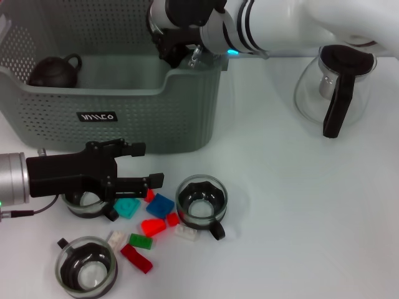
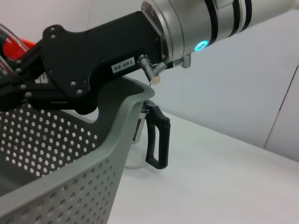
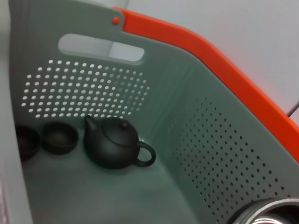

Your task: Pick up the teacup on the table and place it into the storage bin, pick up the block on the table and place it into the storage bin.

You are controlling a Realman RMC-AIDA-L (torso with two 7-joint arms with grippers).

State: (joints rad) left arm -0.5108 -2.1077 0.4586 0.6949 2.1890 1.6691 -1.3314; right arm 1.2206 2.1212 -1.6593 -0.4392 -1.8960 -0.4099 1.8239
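Only right arm busy; right gripper over storage bin, fingers unclear, glass rim below; you lower gently; left gripper open beside blocks.

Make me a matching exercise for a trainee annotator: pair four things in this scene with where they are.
Things:
1. dark teapot
2. glass jug
3. blue block
4. right gripper

Places:
A. on the table, right of the storage bin
B. over the bin's right end
C. inside the bin
D. among loose blocks in front of the bin

Pairs: 1-C, 2-A, 3-D, 4-B
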